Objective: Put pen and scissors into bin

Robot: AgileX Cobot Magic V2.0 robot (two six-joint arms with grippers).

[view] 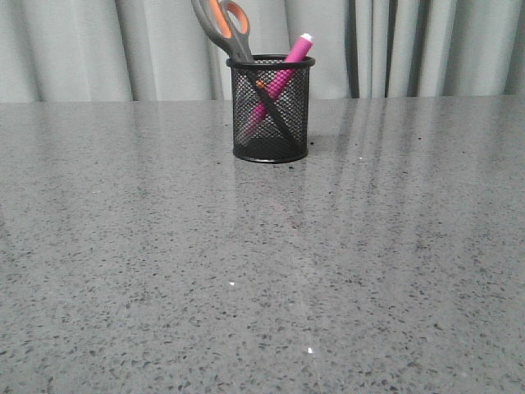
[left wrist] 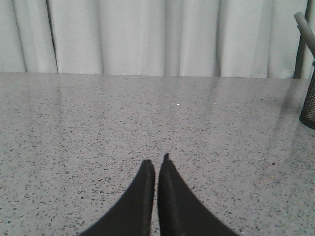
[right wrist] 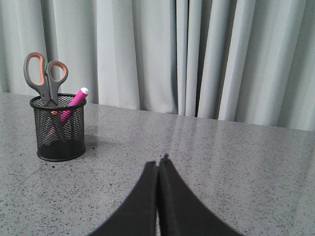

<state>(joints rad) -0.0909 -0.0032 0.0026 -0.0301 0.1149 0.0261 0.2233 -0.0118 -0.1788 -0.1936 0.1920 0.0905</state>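
The black wire-mesh bin point(view: 271, 111) stands at the far middle of the grey table. The pink pen point(view: 283, 75) leans inside it with its white end above the rim. The scissors point(view: 223, 25) stand in it, blades down, grey and orange handles up. The right wrist view shows the bin point(right wrist: 58, 130), the pen point(right wrist: 75, 102) and the scissors point(right wrist: 45, 76) too. An edge of the bin point(left wrist: 310, 105) shows in the left wrist view. My left gripper point(left wrist: 156, 161) is shut and empty above bare table. My right gripper point(right wrist: 158, 161) is shut and empty, away from the bin.
A grey speckled tabletop point(view: 262, 271) fills the front view. Pale grey curtains point(view: 410, 49) hang behind the table's far edge. Neither arm shows in the front view.
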